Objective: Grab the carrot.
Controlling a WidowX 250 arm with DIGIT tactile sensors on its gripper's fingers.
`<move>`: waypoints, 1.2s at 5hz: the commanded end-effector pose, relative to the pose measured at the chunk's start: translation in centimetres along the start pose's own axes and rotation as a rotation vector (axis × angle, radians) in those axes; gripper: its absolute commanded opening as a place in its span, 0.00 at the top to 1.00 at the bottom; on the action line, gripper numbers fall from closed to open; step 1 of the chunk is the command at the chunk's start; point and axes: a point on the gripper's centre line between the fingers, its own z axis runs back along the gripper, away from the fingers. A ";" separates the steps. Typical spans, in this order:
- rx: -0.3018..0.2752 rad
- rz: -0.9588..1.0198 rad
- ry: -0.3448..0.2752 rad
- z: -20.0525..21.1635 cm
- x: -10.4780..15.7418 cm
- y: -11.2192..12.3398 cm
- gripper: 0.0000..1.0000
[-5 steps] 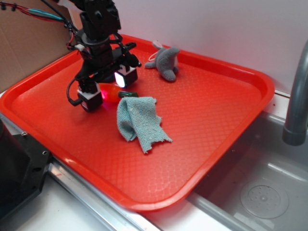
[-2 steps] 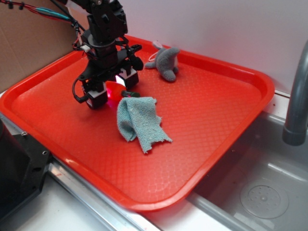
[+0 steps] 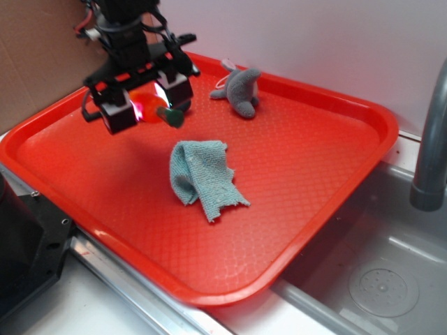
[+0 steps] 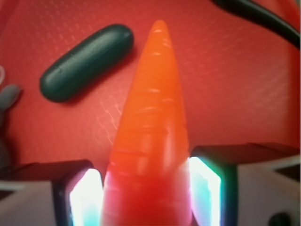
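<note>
The orange carrot is clamped between the two fingers of my gripper and held above the back left part of the red tray. Its dark green stem end sticks out to the front right. In the wrist view the carrot fills the gap between the lit pads of the gripper. Its tapered tip points away from the camera. The gripper is shut on it.
A dark teal rounded oblong object lies on the tray beyond the carrot's tip; I cannot see it in the exterior view. A crumpled light blue cloth lies mid-tray. A grey plush toy sits at the back. A sink and faucet are at the right.
The gripper has closed on the carrot and risen up and to the left, lifting the carrot off the tray. The cloth and the plush toy have not moved.
</note>
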 end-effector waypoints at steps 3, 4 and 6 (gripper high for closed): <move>-0.111 -0.888 0.130 10.8 2.1 0.6 1.00; -0.129 -0.993 0.108 12.0 2.6 0.6 1.00; -0.152 -1.013 0.093 11.8 2.4 -0.1 1.00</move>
